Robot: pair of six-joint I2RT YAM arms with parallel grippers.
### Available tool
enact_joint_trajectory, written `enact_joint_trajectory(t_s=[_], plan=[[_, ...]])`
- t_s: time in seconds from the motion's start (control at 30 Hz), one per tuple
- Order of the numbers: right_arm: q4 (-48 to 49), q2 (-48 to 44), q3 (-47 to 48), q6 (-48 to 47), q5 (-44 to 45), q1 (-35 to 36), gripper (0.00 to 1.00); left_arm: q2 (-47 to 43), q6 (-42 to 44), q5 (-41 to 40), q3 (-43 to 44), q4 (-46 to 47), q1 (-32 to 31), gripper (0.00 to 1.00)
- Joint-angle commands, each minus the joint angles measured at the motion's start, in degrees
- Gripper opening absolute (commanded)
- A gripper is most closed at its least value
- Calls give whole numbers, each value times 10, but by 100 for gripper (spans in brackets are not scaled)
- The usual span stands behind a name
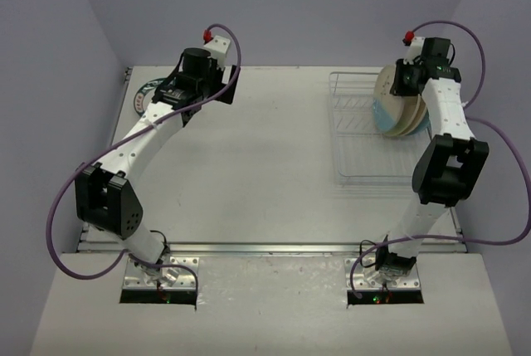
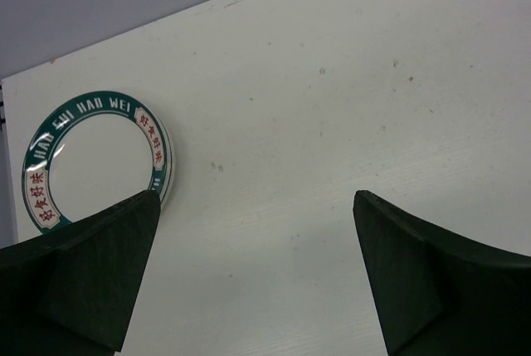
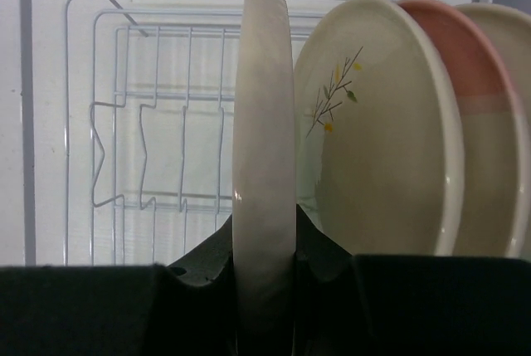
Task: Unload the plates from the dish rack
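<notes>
White plate (image 3: 264, 107), rim clamped in right pincer (image 3: 264, 258), could slip or clip the cream plate (image 3: 390, 157) next along the dish rack (image 3: 27, 124).

Even, soft overhead light, faint shadows on the pale counter (image 1: 274, 165); wrist views sharp beyond dark, blurred near foregrounds.

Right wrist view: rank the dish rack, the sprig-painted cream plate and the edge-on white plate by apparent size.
1. dish rack
2. sprig-painted cream plate
3. white plate: it shows only its edge and is nearest the camera, so its rank is unsure.
</notes>
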Motion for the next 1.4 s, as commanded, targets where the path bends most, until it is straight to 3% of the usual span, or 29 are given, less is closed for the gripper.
enact_joint_trajectory(t_s=[0.0, 0.23, 0.47, 0.57, 0.63, 0.77, 0.87, 1.1, 1.37], plan=[[48, -85, 57, -1, -17, 3, 0, 6, -15, 19, 40, 7, 4, 100], [40, -120, 69, 13, -29, 2, 0, 14, -1, 87, 69, -26, 11, 100], [31, -146, 84, 19, -75, 3, 0, 5, -18, 266, 76, -30, 59, 100], [30, -159, 82, 48, -155, 2, 0, 11, -78, 420, 76, -6, 105, 97], [40, -166, 73, 87, -232, 2, 0, 9, -153, 571, 48, 39, 134, 92], [84, -179, 21, 177, -374, 6, 0, -8, -297, 723, -28, 242, 140, 89], [114, -181, -5, 248, -433, 18, 0, -5, -336, 749, -45, 270, 121, 87], [203, -186, -32, 363, -504, 76, 0, 25, -370, 723, -50, 282, 92, 83], [215, -193, -30, 362, -501, 169, 0, 55, -417, 726, -42, 319, 53, 81]])
